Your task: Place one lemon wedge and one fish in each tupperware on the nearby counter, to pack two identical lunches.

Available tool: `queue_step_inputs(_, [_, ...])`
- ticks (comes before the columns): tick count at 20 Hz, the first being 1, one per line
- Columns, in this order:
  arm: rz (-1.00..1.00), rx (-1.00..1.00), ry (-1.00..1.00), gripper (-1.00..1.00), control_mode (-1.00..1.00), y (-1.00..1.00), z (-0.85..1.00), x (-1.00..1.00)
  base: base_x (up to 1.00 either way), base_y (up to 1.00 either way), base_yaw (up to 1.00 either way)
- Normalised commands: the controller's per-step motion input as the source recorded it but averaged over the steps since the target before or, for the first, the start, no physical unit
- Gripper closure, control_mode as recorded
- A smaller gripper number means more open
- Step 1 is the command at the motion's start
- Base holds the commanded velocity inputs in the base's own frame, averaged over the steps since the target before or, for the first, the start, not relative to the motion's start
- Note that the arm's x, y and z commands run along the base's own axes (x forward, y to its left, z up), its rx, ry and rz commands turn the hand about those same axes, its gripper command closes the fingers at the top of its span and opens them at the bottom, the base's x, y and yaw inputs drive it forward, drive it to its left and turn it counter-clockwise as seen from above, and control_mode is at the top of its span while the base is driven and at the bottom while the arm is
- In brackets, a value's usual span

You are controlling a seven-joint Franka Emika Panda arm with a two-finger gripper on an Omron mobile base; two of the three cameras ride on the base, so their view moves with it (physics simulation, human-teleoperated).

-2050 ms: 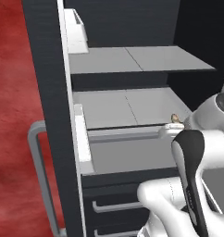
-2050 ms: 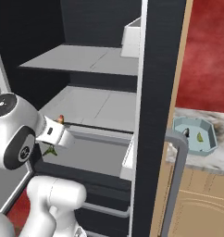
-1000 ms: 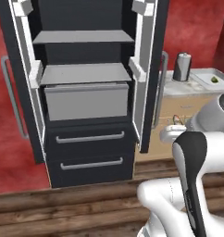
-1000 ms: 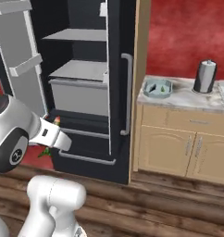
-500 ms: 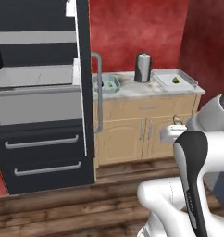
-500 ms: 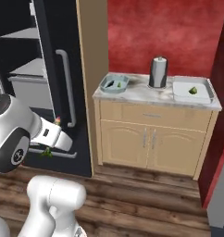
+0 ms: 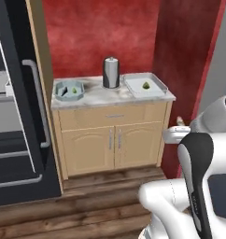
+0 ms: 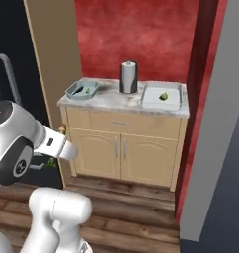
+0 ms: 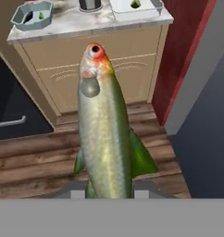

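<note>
left base view: carried low beside the counter (image 7: 110, 95), well short of the blue tray (image 7: 68, 90) and white tray (image 7: 145, 85), each already with a lemon wedge, roll holder (image 7: 111, 73) between. right base view: same layout, no writing legible. hand view: clenched on a fish (image 9: 104, 139), head pointed toward the counter, likely for delivery.

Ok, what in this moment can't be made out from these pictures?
- Finger contact on the fish: hand view, its tail end runs off the bottom edge.
- What else lies in the pale blue tupperware beside the green wedge: too small in both base views, and its wall hides part of the floor.
- The green piece in the white tupperware: too small to judge its shape.
</note>
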Motion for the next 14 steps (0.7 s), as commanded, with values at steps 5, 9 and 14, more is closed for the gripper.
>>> queue_step_inputs(5, [0.00,0.00,0.00,1.00,1.00,0.00,0.00,0.00,1.00,-0.53,0.00])
queue_step_inputs(9, [0.00,0.00,0.00,1.00,1.00,0.00,0.00,0.00,1.00,-0.53,0.00])
queue_step_inputs(14, [0.00,0.00,0.00,1.00,1.00,0.00,0.00,0.00,1.00,-0.55,0.00])
